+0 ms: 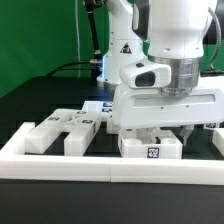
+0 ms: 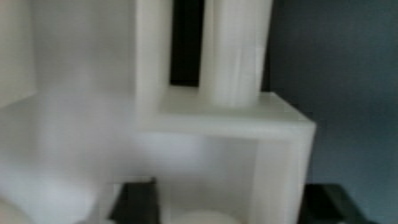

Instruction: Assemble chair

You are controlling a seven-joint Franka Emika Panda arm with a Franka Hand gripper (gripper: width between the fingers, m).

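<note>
Exterior view | claw (image 1: 160, 132) closing around chair block (image 1: 152, 152) | rail (image 1: 60, 166) just beside its edge

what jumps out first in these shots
The big white arm fills the exterior view's right, its gripper down low and closing around a tagged white block just behind the rail. More loose pieces sit toward the exterior view's left, in front of a green backdrop. The wrist view is almost all that block, seen close up.
</note>
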